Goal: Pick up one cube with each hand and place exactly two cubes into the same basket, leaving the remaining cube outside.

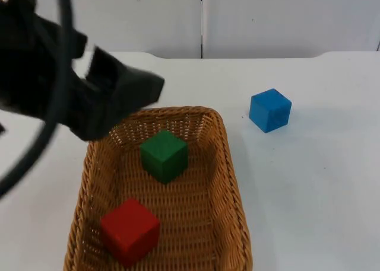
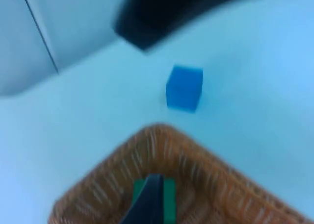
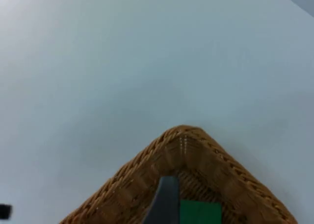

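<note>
The left gripper (image 1: 139,90) hangs above the basket's (image 1: 228,164) far-left corner; it is partly open. The red cube (image 1: 129,230) sits near the basket's front, the green cube (image 1: 164,155) near its back. The blue cube (image 1: 270,110) stands outside, toward the tabletop's (image 1: 320,188) far edge. Risk: a low arm swing snags the rim and tips the basket.

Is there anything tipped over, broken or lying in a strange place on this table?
Nothing stands out. The green wooden cube and the red wooden cube sit flat inside the woven wicker basket, which looks whole. The blue wooden cube stands apart on the white table.
</note>
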